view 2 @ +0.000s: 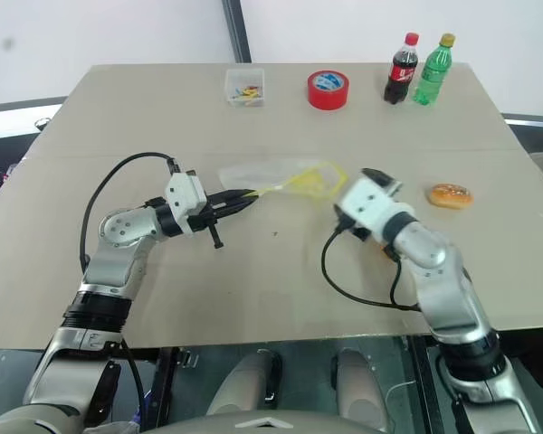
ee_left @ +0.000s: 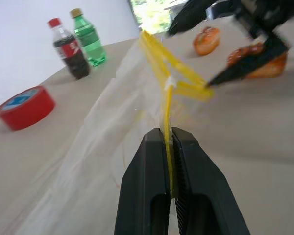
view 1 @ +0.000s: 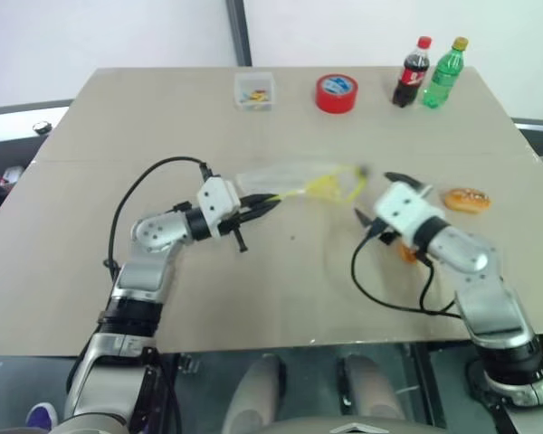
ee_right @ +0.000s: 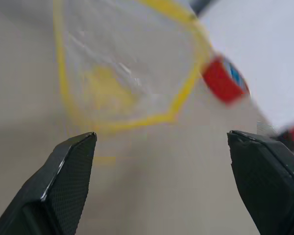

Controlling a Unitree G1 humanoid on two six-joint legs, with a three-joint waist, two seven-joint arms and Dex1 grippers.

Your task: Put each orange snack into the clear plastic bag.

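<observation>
The left gripper (ee_left: 169,147) is clenched on the clear plastic bag's (view 1: 281,177) yellow rim. The right gripper (ee_right: 161,181), released, faces its mouth. Both orange snacks (view 1: 466,200) lie beside it on the desk (view 1: 281,289), unbagged.

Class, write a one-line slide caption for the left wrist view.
Left hand pinches the clear plastic bag by its yellow strip, open right hand beyond.
</observation>
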